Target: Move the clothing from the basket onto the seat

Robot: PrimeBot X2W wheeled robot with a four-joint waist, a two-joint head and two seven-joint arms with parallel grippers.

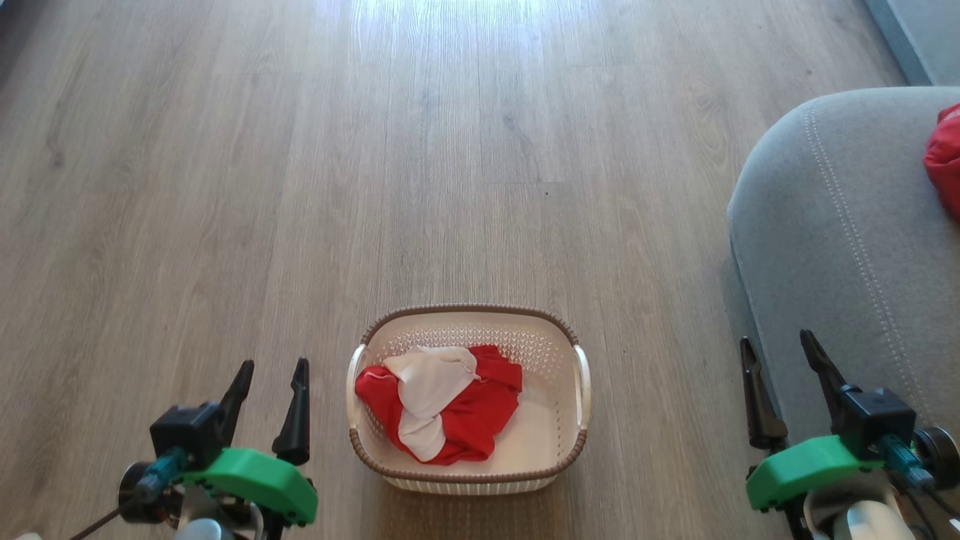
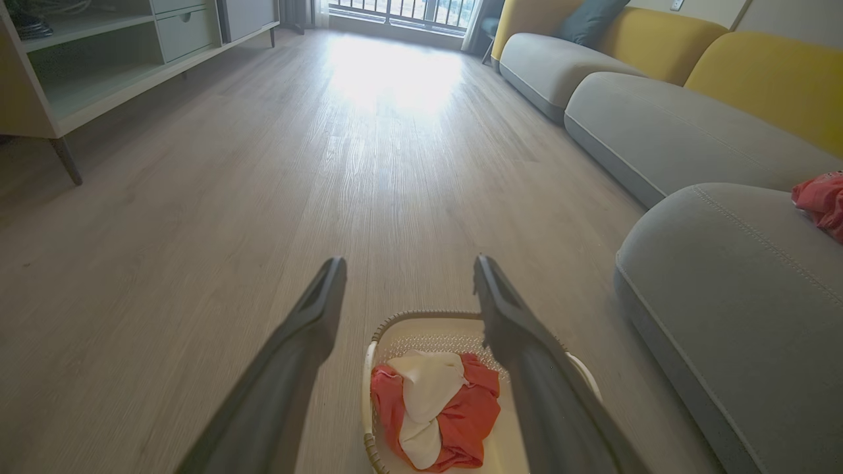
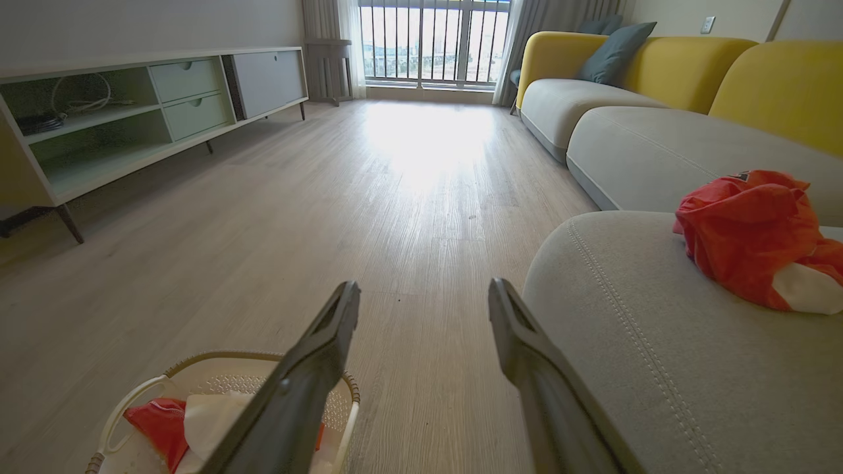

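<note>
1. Floor [image 1: 225, 187] of grey-brown wood planks lies under everything. My left hand [image 1: 274, 363] hangs over it at the lower left of the head view, its two fingers spread and gripping nothing.
2. Just right of that hand, the basket [image 1: 556, 420] stands on the floor between my two hands. Clothing [image 1: 465, 416] lies crumpled inside, red with a white panel on top, bunched toward the basket's left side; the right part of the bottom is bare.
3. My right hand [image 1: 775, 337] sits at the lower right, fingers apart and empty, beside the near edge of the seat [image 1: 825, 225].
4. On that grey, double-stitched cushion, at the far right, lies a second red garment [image 1: 946, 157]. My right wrist view shows it heaped, with a white patch.
</note>
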